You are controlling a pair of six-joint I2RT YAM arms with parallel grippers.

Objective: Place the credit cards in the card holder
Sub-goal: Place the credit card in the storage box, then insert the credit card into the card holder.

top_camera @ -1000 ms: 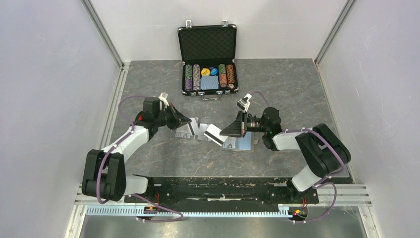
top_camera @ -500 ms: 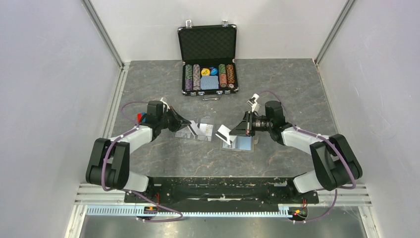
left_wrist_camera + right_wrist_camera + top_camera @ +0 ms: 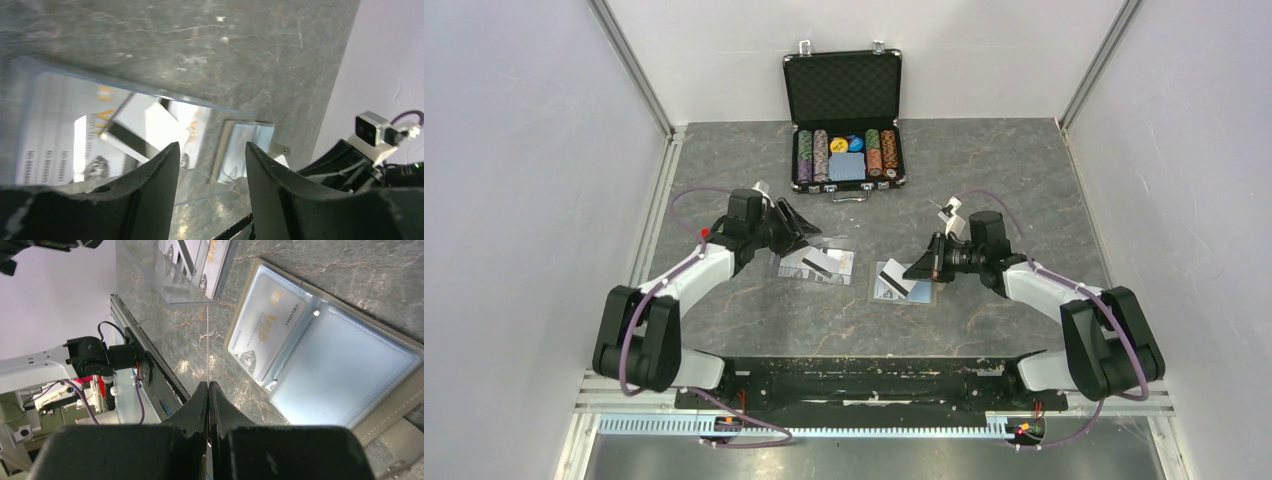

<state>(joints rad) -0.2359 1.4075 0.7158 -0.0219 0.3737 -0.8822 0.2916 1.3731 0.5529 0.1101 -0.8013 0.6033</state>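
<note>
Well to the left of the card holder (image 3: 350,367), the left end effector (image 3: 211,148) hovers with its jaws partly apart and nothing between them. Just below it, a loose credit card (image 3: 144,125) lies stripe-side up on the clear plastic sleeves (image 3: 50,130), still left of the holder and near its left edge.

The right end effector (image 3: 208,385) is pinched tight on the held credit card (image 3: 892,277), which hangs tilted above the holder's left half. The holder lies open and flat on the worktop (image 3: 1014,180), blue lining up. A seated card (image 3: 265,340) with gold lettering seems to fill its left pocket already; the right pocket looks bare. The poker-chip case (image 3: 844,90) stands well behind the holder.

The likeliest failure is the held card coming down on the occupied pocket, skating across the clear film or catching the seated card's edge. Nothing pins the holder, so a sideways push could slide it instead of seating the card. The loose card lies flat on slick plastic, and jaws closing there may drag a sleeve along.
</note>
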